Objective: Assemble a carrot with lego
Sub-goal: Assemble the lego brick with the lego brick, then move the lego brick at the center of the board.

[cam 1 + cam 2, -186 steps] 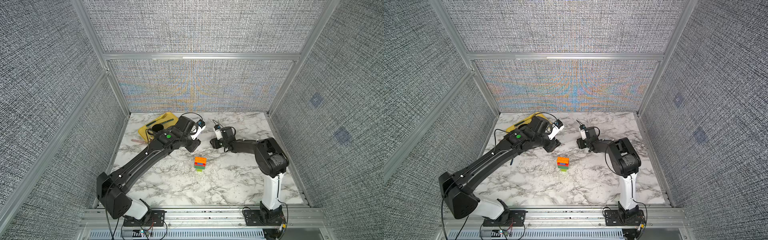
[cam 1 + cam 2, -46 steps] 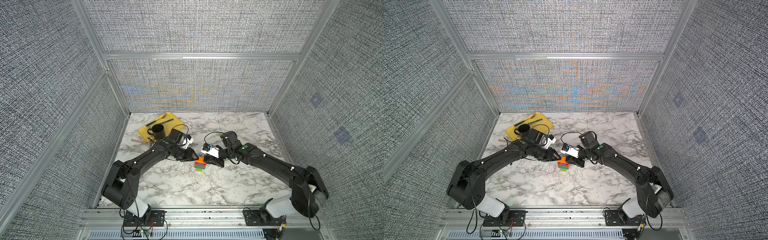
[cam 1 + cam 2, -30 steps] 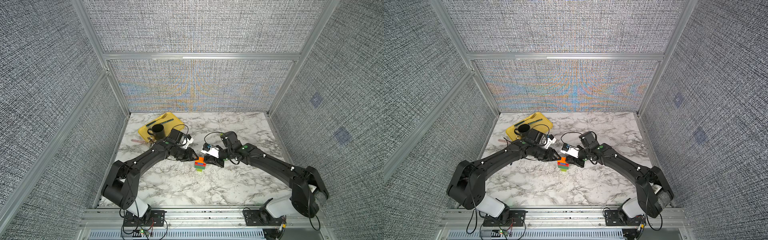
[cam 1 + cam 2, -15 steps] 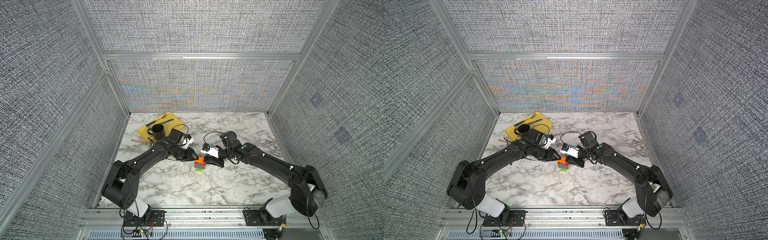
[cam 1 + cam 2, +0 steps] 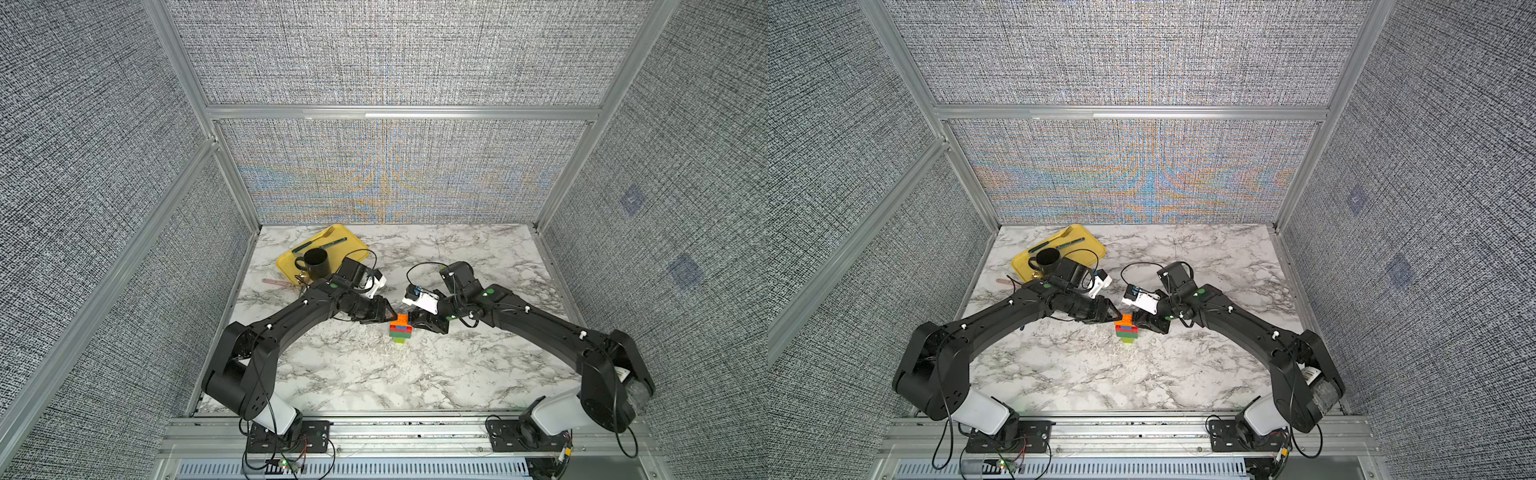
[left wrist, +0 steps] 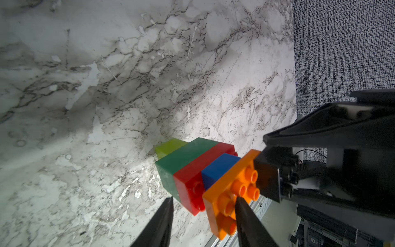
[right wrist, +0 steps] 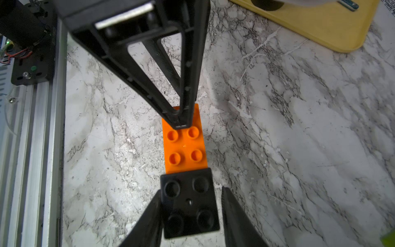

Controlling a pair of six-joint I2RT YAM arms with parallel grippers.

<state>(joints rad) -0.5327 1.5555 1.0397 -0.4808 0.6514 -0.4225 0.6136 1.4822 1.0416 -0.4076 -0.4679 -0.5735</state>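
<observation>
The carrot [image 5: 401,330] stands on the worktop [image 5: 374,374], well apart from the yellow tray [image 5: 357,249], on the side of the tray that faces the robot. From the bottom up it goes lime, dark green, red, blue, then orange.

A black brick [image 7: 190,209] sits on one end of the orange brick [image 7: 183,145].

The right gripper [image 7: 191,190] is a little bit open, with one finger on each side of the black brick. One finger touches the brick. The other finger [image 7: 235,213] has a small gap next to it.

The left gripper [image 6: 204,198] is partly open too. It is at the orange brick's other end, the end nearer the tray. One finger [image 6: 245,220] lies on the orange brick, and the other is beside the stack. It holds nothing tight.

A black mug [image 5: 316,264] stands on the tray.
</observation>
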